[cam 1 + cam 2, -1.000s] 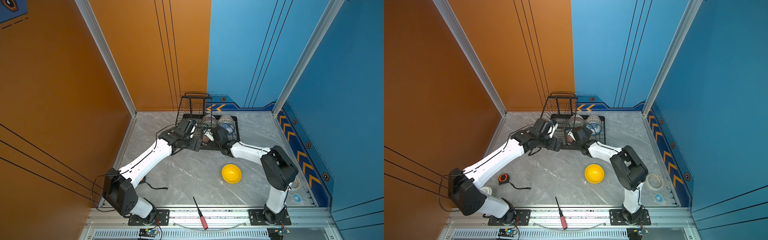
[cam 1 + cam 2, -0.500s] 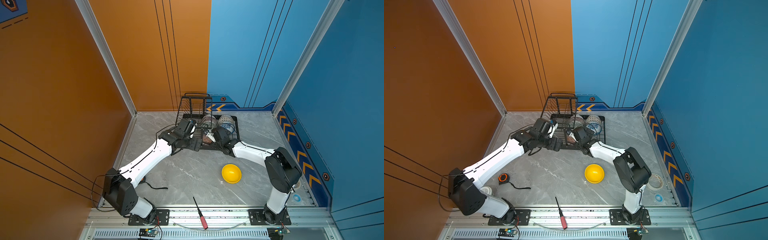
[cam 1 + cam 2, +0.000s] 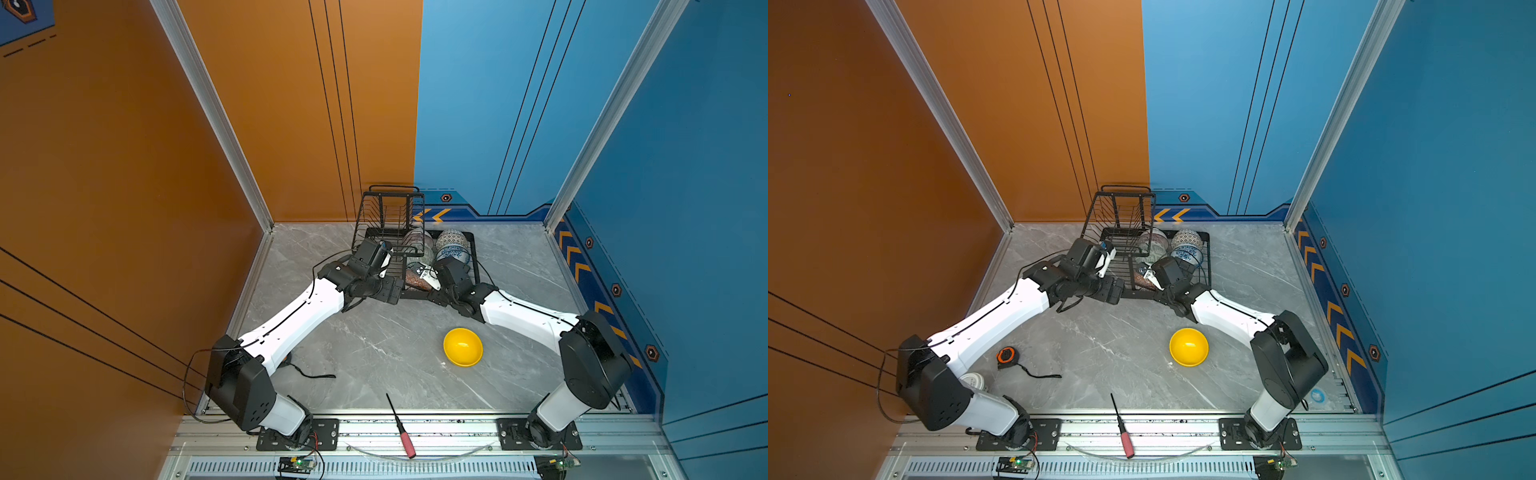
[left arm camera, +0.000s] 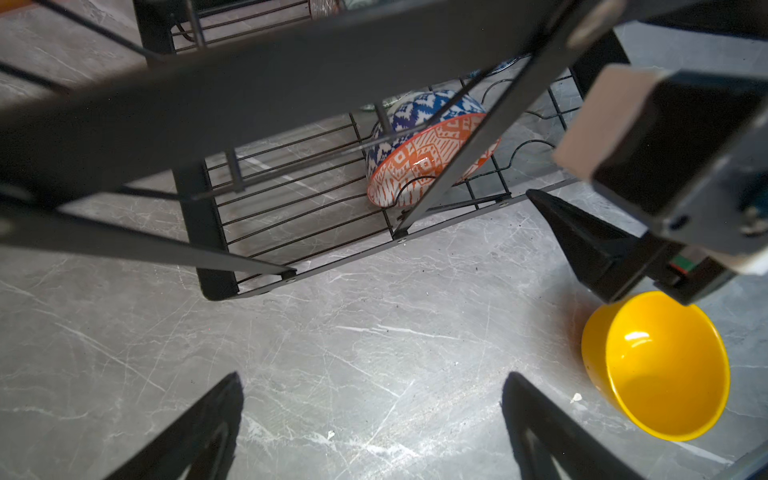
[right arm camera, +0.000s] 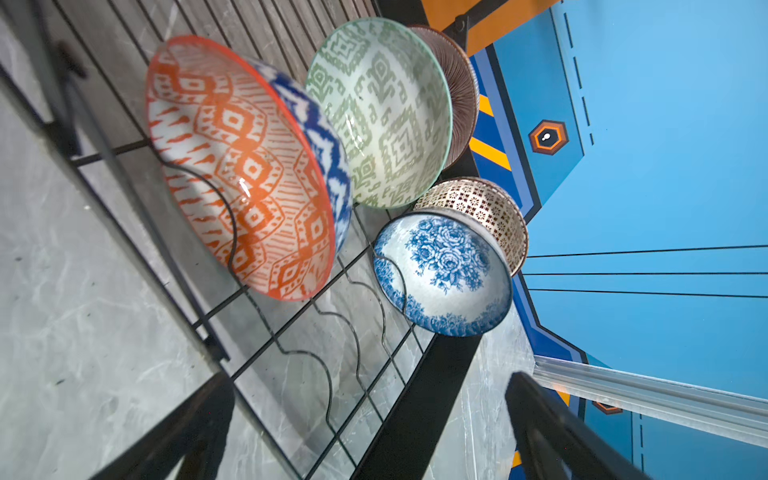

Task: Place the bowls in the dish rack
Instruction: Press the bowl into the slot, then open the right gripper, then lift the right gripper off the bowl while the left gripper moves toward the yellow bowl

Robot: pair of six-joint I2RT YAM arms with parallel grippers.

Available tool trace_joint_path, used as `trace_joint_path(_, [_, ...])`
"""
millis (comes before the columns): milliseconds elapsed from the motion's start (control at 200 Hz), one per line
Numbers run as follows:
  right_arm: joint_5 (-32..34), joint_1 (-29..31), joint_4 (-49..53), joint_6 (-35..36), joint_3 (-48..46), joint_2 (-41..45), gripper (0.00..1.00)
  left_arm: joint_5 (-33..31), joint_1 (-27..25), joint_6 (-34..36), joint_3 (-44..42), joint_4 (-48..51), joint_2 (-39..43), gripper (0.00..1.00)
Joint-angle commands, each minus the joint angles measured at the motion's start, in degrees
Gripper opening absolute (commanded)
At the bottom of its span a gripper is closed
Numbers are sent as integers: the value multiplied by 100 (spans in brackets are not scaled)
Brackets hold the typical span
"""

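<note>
1. Bowls, five small round patterned ones, stand on edge in the black wire dish rack (image 3: 388, 216) at the far middle of the grey marble tabletop (image 3: 374, 340).
2. On the rack's left side, the orange-and-white geometric bowl (image 5: 241, 166) is nearest, tilted in the slots. The green-and-white geometric bowl (image 5: 382, 112) is behind it, and the pink striped bowl (image 5: 461, 91) is farthest.
3. On the rack's right side, the blue-and-white floral bowl (image 5: 440, 270) leans in front of the white dotted bowl (image 5: 478, 208).
4. The plain yellow bowl (image 3: 462, 347) sits upright on the tabletop, near and right of the rack, well apart from it.
5. The left gripper (image 4: 372, 378) is spread and empty, over bare tabletop just beside the rack's near left corner.
6. The right gripper (image 5: 370, 380) is spread and empty, at the rack's near edge, facing the bowls.
7. A red-handled screwdriver (image 3: 401, 428) lies at the near edge.
</note>
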State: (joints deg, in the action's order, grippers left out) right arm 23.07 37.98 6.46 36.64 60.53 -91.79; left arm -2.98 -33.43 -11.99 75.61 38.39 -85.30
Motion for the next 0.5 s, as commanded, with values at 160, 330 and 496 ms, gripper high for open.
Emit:
trace_joint_path(160, [-607,-137,942,-507,-277,1059,100,25,34,-61,-197,29,359,98])
trace_joint_path(330, [-795,-572,2193,-1881,548,1253,100,126,-34,-88,-242,37,573,98])
trace_joint_path(496, [-1089,-916,3216,-2486,1383,930,100,167,-230,-248,-279,76,565,98])
